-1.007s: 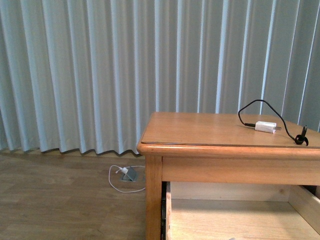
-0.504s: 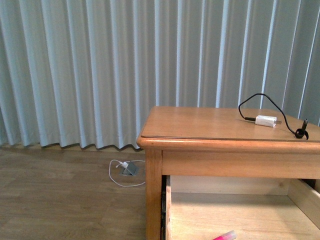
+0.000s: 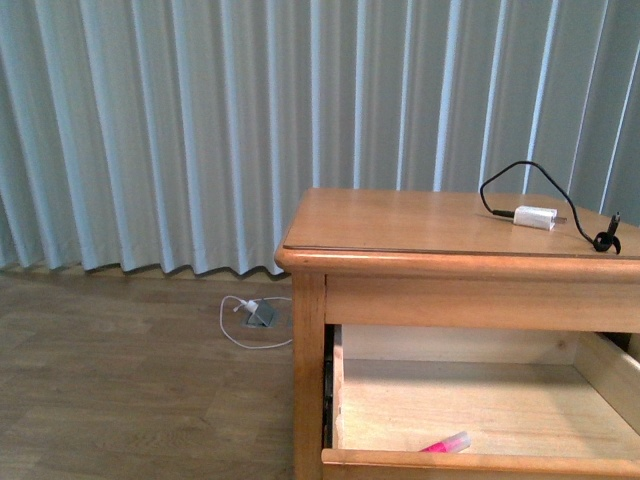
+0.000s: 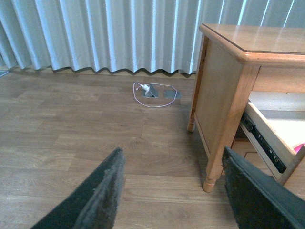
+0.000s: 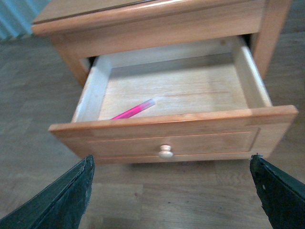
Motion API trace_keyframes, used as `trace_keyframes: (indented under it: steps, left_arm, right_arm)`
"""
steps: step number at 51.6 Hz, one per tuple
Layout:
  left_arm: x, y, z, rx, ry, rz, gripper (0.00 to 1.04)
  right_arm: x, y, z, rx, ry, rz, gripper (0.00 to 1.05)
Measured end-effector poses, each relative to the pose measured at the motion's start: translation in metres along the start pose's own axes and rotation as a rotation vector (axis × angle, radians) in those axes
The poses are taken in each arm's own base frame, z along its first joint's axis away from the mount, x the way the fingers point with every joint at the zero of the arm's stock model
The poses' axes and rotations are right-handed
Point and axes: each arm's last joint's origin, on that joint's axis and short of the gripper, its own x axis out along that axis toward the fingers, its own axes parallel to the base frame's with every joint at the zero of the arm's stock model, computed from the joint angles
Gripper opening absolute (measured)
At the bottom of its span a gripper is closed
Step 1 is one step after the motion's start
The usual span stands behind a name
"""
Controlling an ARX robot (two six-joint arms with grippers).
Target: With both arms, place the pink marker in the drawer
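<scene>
Compared with half a second back, the front view has shifted a little. The pink marker (image 3: 446,442), then only peeking in at the picture's bottom edge, now shows more fully, and the front wall of the drawer (image 3: 480,463) has come into sight below it. The marker lies flat on the drawer's pale bottom, close behind the front wall and toward the left side. It is slanted, with its whitish cap end pointing toward the back-right corner, and nothing touches it. Both arms hang clear of it, which fits a placement already made. The left fingers (image 4: 102,193) are spread wide and empty over the wooden floor (image 4: 71,138), beside the counter (image 4: 224,86) near its left front leg. The right fingers (image 5: 64,200) are likewise wide apart with nothing between them, out in front of the drawer face, with its round knob (image 5: 165,151) roughly centred between them. That alignment looks suited to pushing the drawer shut, though this is only a guess. The white charger (image 3: 533,217) with its black cable (image 3: 521,163) sits near the counter's right edge and is no part of the job.
</scene>
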Motion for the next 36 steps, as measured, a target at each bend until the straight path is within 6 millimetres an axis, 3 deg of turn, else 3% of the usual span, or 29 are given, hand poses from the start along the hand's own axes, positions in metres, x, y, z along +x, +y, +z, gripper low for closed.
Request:
trace_keyframes:
  steps: [6,10,24,36]
  left_arm:
    - [0.000,0.000,0.000,0.000,0.000,0.000,0.82]
    - [0.000,0.000,0.000,0.000,0.000,0.000,1.00]
    - [0.000,0.000,0.000,0.002,0.000,0.000,0.99]
    - [0.000,0.000,0.000,0.002,0.000,0.000,0.99]
  right_arm:
    - [0.010,-0.001,-0.006,0.022,0.114,-0.015,0.96]
    - [0.030,-0.001,-0.014,0.033,0.247,0.030,0.96]
    - [0.096,-0.005,-0.024,0.052,0.401,0.037,0.96]
    - [0.158,0.001,-0.034,0.027,0.401,-0.002,0.96]
